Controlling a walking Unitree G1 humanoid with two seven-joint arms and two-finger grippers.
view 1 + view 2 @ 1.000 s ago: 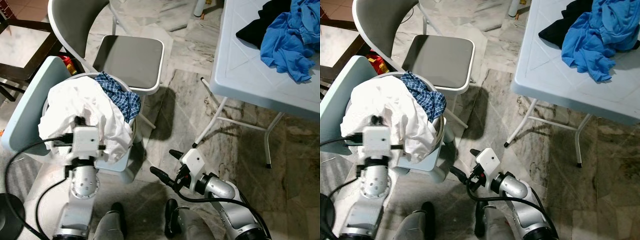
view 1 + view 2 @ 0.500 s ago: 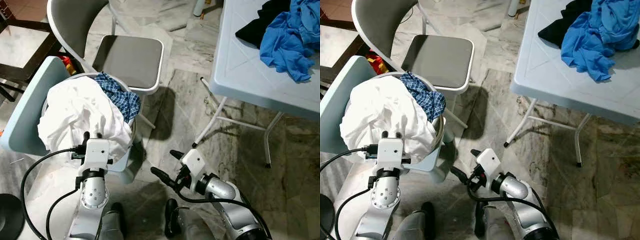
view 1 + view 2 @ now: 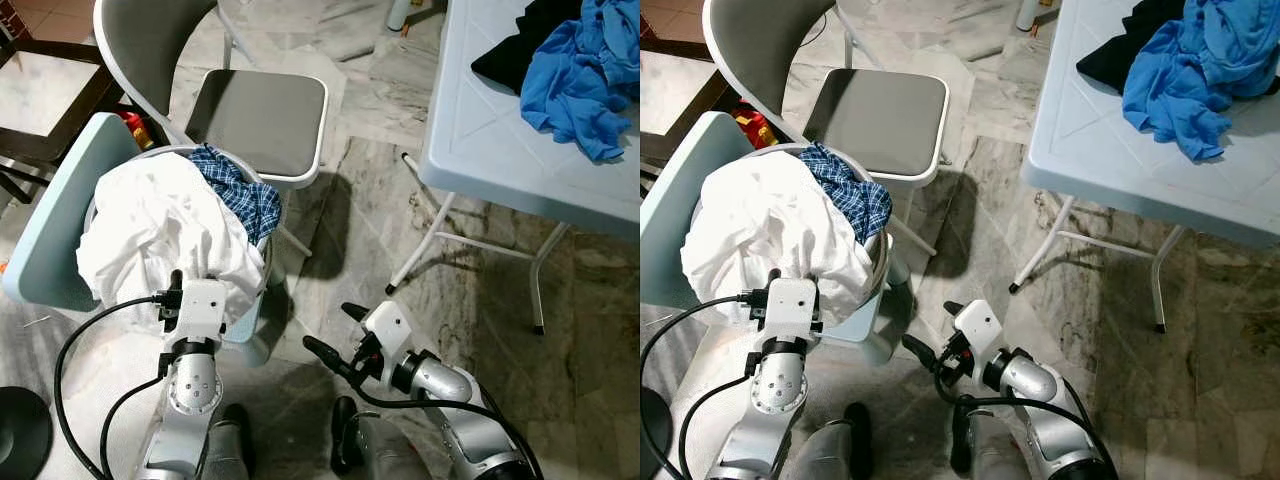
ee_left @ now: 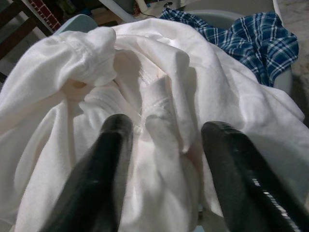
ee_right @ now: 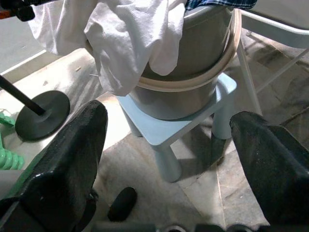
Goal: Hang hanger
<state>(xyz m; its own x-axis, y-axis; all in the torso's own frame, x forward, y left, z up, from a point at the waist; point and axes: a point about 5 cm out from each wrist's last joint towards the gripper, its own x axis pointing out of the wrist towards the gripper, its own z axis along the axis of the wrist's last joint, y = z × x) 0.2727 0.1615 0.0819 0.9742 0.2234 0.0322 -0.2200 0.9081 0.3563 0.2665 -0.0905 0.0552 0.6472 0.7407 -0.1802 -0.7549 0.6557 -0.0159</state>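
White folding table (image 3: 480, 150) carries blue and black garments (image 3: 570, 60); grey chair (image 3: 255, 115) stands apart. Laundry basket (image 5: 193, 82) on a pale blue stool (image 5: 169, 133) holds a white shirt (image 3: 155, 225) over a plaid shirt (image 3: 240, 190). Left gripper (image 4: 166, 181), fingers spread, hovers at the white shirt. Right gripper (image 5: 169, 159), spread, empty, faces the basket. No hanger can be made out, so neither its place nor its axis can be judged. Risk: fingers snagging loose cloth, dragging garments out.

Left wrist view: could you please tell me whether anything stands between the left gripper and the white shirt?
Nothing visible does. The left gripper, jaws open, faces the white shirt directly; the blue plaid cloth lies off to the side in the same bucket.
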